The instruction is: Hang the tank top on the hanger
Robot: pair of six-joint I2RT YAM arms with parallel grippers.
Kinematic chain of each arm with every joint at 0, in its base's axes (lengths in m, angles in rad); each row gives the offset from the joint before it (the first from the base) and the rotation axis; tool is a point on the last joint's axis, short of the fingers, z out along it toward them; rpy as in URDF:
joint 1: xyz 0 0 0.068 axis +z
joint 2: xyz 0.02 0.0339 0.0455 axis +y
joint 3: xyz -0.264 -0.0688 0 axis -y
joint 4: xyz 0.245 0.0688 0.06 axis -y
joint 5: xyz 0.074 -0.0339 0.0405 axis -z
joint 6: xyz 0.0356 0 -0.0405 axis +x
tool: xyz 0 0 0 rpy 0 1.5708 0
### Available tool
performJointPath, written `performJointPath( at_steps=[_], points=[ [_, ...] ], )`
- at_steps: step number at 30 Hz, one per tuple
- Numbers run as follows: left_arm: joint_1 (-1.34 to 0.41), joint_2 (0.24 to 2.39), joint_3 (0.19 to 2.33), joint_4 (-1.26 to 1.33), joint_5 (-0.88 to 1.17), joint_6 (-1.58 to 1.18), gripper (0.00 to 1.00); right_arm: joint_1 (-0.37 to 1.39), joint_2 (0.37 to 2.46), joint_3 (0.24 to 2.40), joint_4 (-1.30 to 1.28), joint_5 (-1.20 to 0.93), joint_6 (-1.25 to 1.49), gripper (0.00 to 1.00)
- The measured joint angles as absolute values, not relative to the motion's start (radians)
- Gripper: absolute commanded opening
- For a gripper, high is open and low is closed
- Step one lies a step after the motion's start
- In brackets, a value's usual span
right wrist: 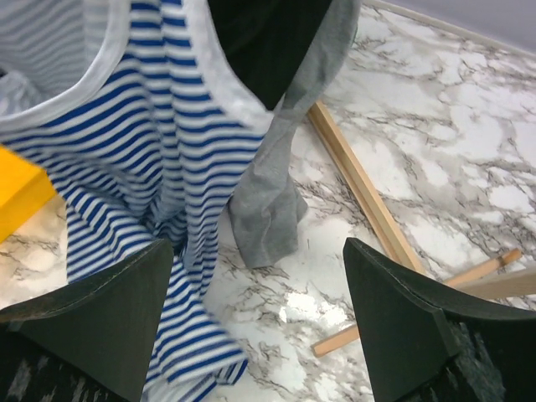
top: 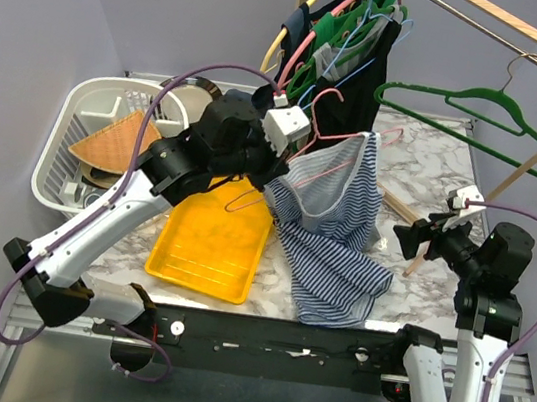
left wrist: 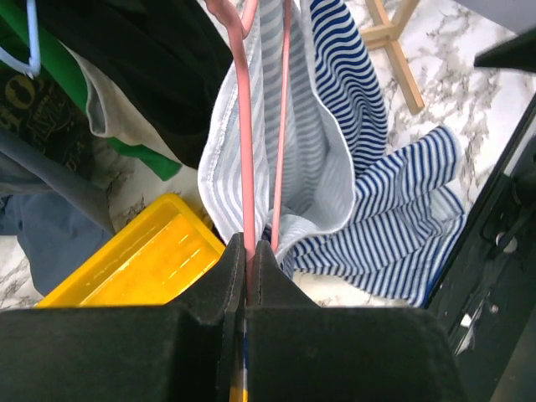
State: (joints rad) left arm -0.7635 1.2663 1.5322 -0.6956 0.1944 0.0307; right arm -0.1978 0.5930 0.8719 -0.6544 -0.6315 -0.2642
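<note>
The striped tank top [top: 333, 206] hangs from the pale-pink hanger [top: 326, 165], with its lower part heaped on the marble table. One hanger bar runs inside the top in the left wrist view. My left gripper [top: 271, 181] is shut on the hanger [left wrist: 245, 151] beside the tank top [left wrist: 343, 167], its jaws closed tight on the pink bar at the left gripper's tips [left wrist: 245, 244]. My right gripper [top: 417, 235] is open and empty to the right of the top. In its wrist view the right gripper [right wrist: 260, 314] is over bare marble beside the tank top [right wrist: 142, 134].
A yellow tray [top: 207, 237] lies under the left arm, and a white basket [top: 59, 145] stands at the left. A wooden rack [top: 535, 44] at the back holds dark clothes and green hangers [top: 499, 112]. A grey cloth [right wrist: 268, 201] and a wooden rack foot [right wrist: 360, 193] lie ahead of the right gripper.
</note>
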Motion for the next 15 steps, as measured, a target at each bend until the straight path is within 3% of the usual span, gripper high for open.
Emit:
performJointPath(
  at_steps=[15],
  points=[
    [-0.727,1.477,1.77,-0.846,0.115,-0.039,0.0,-0.205,0.54,0.746,-0.572,-0.643,-0.242,0.91]
  ],
)
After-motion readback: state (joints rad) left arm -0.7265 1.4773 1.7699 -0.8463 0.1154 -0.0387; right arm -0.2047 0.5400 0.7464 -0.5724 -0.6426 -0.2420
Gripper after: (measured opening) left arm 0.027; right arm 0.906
